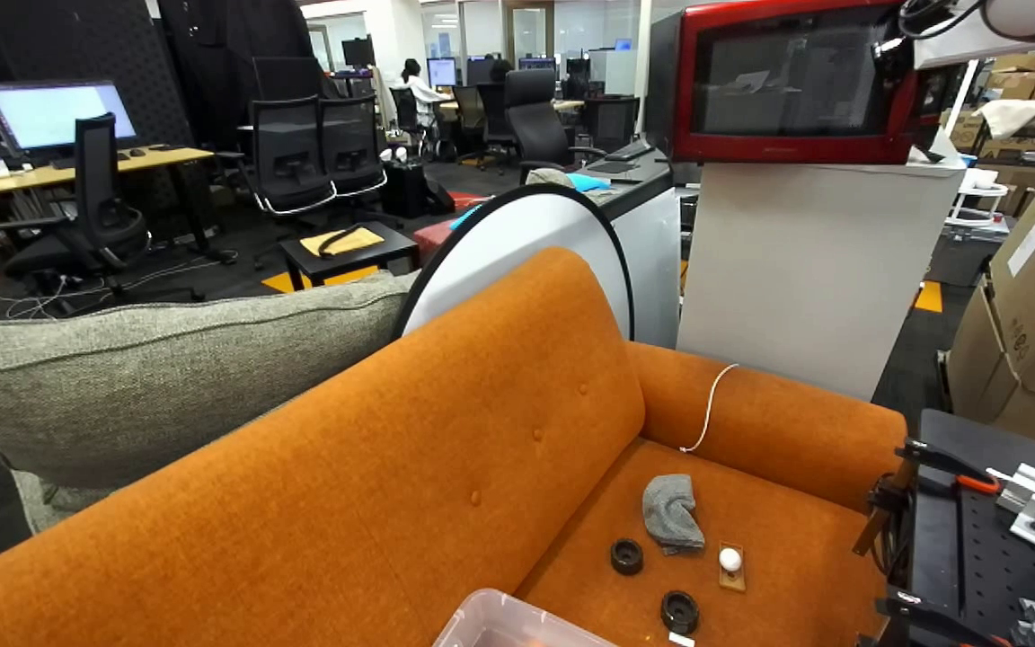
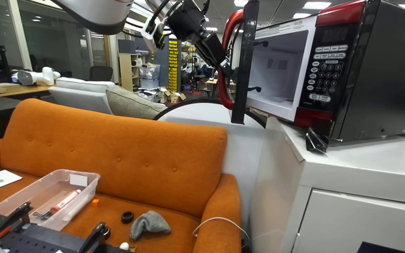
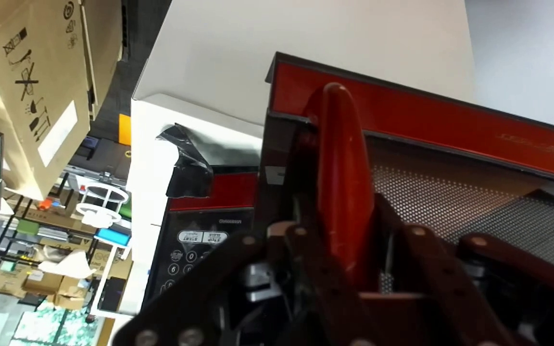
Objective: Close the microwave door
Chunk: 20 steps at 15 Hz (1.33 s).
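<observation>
Clasping the red handle, pincer partway closed

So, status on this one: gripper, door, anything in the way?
Gripper astride red handle, grip unclear. Microwave door open. Black scrap below control panel, probably outside door's swing.

Panda arm: white-cased, raised high in both exterior views
Robotiq tool: black, slanted downward
Fingers: parted; whether clamping or slack, unclear
</observation>
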Each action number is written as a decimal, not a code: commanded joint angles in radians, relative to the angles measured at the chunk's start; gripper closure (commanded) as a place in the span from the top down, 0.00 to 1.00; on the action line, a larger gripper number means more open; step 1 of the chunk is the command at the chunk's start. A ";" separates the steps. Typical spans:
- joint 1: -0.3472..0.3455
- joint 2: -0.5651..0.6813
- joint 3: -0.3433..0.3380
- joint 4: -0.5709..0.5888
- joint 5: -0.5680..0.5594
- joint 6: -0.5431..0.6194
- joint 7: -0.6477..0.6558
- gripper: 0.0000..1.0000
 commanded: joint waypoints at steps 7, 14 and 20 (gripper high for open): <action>0.072 0.112 -0.121 0.158 -0.052 -0.039 -0.159 0.08; 0.197 0.140 -0.315 0.192 0.103 0.006 -0.424 0.08; 0.253 0.159 -0.468 0.224 0.245 0.027 -0.648 0.08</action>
